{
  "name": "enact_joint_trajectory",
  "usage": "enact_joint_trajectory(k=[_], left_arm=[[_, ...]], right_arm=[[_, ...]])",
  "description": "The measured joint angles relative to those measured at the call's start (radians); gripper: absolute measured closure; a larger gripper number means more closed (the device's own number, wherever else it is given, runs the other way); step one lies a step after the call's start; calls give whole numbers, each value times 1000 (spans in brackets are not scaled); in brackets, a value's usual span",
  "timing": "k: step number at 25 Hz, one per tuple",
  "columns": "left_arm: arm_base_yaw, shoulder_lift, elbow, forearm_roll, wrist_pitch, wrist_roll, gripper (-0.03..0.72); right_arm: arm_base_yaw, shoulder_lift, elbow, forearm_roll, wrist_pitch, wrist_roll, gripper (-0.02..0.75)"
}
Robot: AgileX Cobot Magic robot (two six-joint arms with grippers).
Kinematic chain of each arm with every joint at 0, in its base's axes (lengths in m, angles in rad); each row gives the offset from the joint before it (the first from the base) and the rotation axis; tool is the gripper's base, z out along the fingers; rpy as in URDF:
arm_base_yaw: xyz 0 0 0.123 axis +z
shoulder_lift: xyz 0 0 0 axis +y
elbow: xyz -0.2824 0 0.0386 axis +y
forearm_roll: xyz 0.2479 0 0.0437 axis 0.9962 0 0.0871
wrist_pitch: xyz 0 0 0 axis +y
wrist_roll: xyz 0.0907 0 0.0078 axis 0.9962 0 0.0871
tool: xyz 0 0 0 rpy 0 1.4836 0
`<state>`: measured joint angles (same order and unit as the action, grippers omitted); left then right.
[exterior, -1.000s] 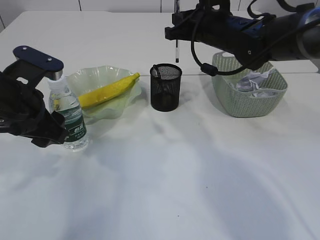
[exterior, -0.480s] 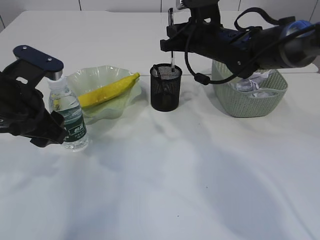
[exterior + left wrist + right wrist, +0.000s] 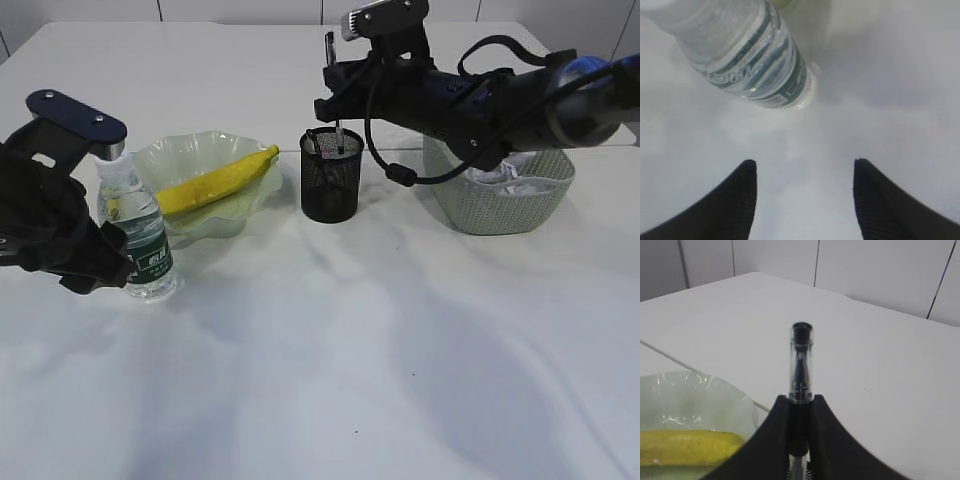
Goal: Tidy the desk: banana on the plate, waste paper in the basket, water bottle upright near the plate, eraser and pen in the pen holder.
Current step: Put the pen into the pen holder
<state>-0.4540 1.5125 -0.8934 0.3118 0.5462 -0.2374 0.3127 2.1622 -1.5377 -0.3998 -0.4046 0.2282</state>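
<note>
A white table point(image 3: 330, 380) fills nearly everything, its matte top carrying soft grey shadows under and in front of the right pincer point(image 3: 799, 415). Beyond that pincer a second white tabletop point(image 3: 880, 365) runs back to a pale wall point(image 3: 880, 270) split by thin dark vertical seams. Light is even and diffuse.

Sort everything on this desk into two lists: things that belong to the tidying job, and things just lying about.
Job: banana, plate, bottle, pen, pen holder, basket, waste paper. The eraser is not clearly visible.

Lying about: nothing else visible.
</note>
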Motion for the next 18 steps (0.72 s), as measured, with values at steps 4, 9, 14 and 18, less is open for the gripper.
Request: enact_joint_trajectory(k=[4, 9, 14, 18], left_arm=[[0, 0, 0, 0, 0, 0, 252], [0, 0, 0, 1, 0, 0, 253], [0, 0, 0, 1, 0, 0, 253], [0, 0, 0, 1, 0, 0, 253]], right_arm=[[0, 2, 0, -66, -11, 26, 687], [0, 2, 0, -90, -22, 40, 686], [0, 2, 0, -106, -26, 45, 671], [0, 2, 0, -119, -26, 54, 625]])
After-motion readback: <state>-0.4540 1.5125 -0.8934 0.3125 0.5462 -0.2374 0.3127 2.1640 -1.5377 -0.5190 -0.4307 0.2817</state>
